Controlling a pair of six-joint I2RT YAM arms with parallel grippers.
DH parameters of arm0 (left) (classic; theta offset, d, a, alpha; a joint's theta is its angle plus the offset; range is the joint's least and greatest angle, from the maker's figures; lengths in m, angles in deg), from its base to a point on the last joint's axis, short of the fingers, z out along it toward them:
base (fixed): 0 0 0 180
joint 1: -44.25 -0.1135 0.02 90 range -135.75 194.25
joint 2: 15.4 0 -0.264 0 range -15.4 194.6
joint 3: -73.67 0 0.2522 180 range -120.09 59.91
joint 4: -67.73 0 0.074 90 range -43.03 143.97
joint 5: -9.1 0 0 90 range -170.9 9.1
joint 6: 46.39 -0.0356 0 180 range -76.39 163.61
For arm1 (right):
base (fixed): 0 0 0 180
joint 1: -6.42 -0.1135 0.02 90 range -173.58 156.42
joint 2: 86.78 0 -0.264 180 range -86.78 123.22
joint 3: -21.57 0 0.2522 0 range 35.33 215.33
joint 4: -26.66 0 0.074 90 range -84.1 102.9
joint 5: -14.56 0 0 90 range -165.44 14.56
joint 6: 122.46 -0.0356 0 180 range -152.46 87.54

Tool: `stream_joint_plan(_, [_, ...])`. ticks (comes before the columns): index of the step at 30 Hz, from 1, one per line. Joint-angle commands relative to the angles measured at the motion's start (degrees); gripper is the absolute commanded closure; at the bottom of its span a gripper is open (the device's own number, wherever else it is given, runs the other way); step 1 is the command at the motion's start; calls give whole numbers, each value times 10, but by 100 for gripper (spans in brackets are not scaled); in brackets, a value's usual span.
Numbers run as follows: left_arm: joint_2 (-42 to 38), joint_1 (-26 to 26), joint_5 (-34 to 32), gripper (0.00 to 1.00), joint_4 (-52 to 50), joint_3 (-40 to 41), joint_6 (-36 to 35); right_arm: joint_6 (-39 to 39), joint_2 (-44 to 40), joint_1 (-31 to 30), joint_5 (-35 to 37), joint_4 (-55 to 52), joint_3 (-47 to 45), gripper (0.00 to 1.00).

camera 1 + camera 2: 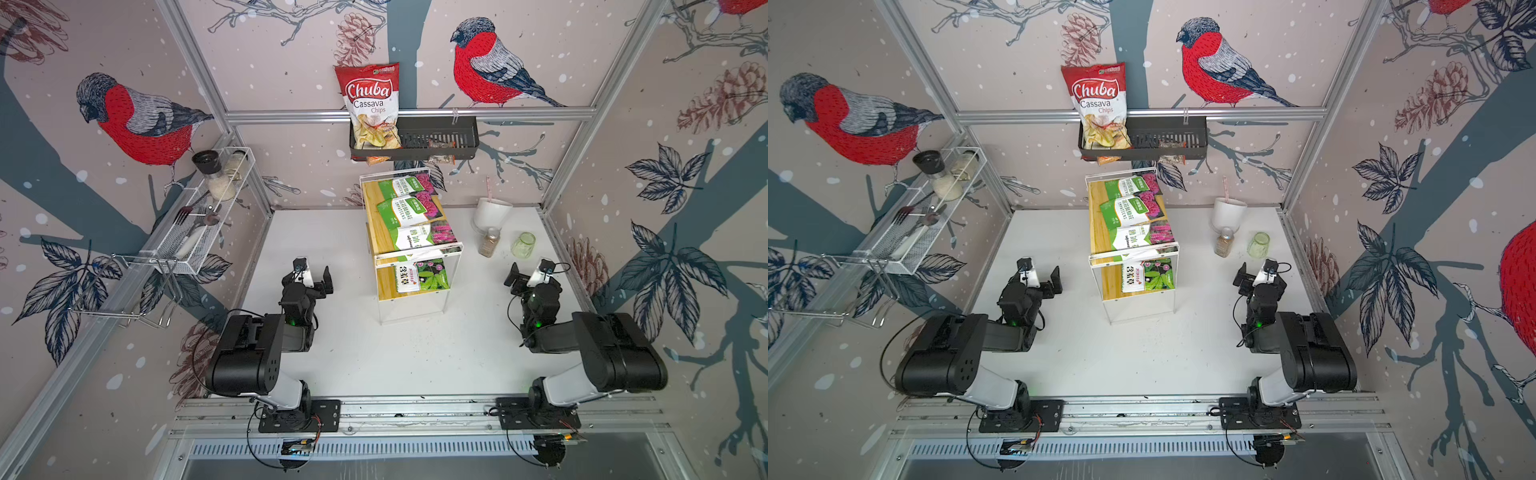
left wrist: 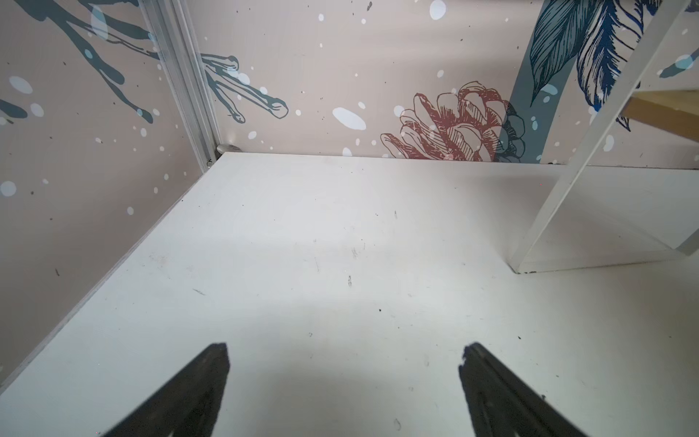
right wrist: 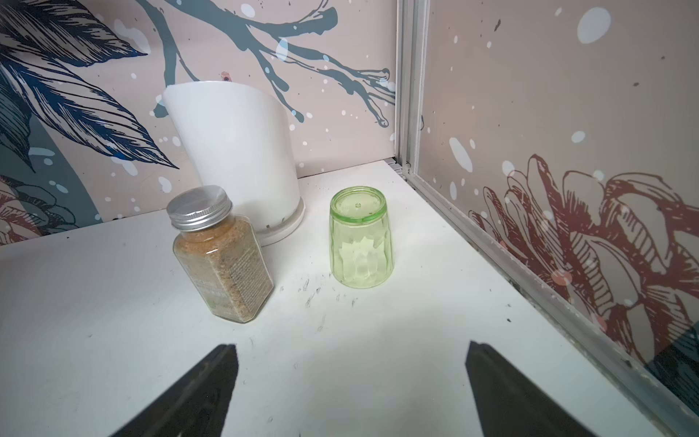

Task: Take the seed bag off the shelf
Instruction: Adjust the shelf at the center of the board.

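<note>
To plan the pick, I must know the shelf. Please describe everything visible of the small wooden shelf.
The shelf is a small two-tier stand of yellow pine boards with thin clear side panels and legs. It stands upright on the white table, near the back wall. Three seed bags lie in a row on its top board, a fourth bag on the lower one.

1. The shelf (image 1: pixel 1096 226) stands on the table (image 1: pixel 1142 357), toward the far wall.
2. Three seed bags (image 1: pixel 1126 212) lie on its top board; a fourth bag (image 1: pixel 1144 276) lies on the lower board.
3. Left claw (image 1: pixel 1040 282) and right claw (image 1: pixel 1258 278) flank it, well apart from it, both empty.
</note>
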Motion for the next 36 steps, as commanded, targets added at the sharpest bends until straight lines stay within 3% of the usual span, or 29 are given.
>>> stream_joint_plan(1, [-2, 0, 2, 1, 14, -1, -6, 0, -3, -2, -4, 13, 0, 0])
stream_joint_plan(17, [-2, 0, 2, 1, 14, -2, -6, 0, -4, -1, -5, 12, 1, 0])
stream_joint_plan(18, [-1, 1, 2, 1, 9, -6, -5, 0, -6, -4, 6, 18, -2, 0])
stream_joint_plan(20, [-4, -1, 5, 4, 14, -1, -5, -5, -27, -24, 100, 3, 7, 0])
stream_joint_plan(21, [-12, -1, 6, 4, 8, -5, -4, -17, -57, -32, 132, -101, 40, 0])
stream_joint_plan(24, [-53, -1, -7, 4, -213, -118, 12, -165, -99, -31, 167, -463, 186, 0])
stream_joint_plan(25, [-60, -1, -17, 4, -300, -162, 26, -207, -105, -37, 183, -538, 214, 0])
stream_joint_plan(27, [-74, -1, -34, 5, -416, -223, 65, -255, -128, -52, 180, -606, 230, 0])
stream_joint_plan(30, [-88, -1, -5, 8, -563, -320, 115, -319, -185, -82, 167, -693, 247, 0])
stream_joint_plan(32, [-81, -1, 70, 8, -660, -386, 126, -359, -216, -105, 127, -746, 263, 0])
stream_joint_plan(34, [-76, 2, 161, 9, -684, -428, 107, -369, -254, -133, 59, -762, 267, 0])
stream_joint_plan(36, [-68, 2, 215, 9, -687, -458, 89, -371, -289, -166, 39, -765, 261, 0])
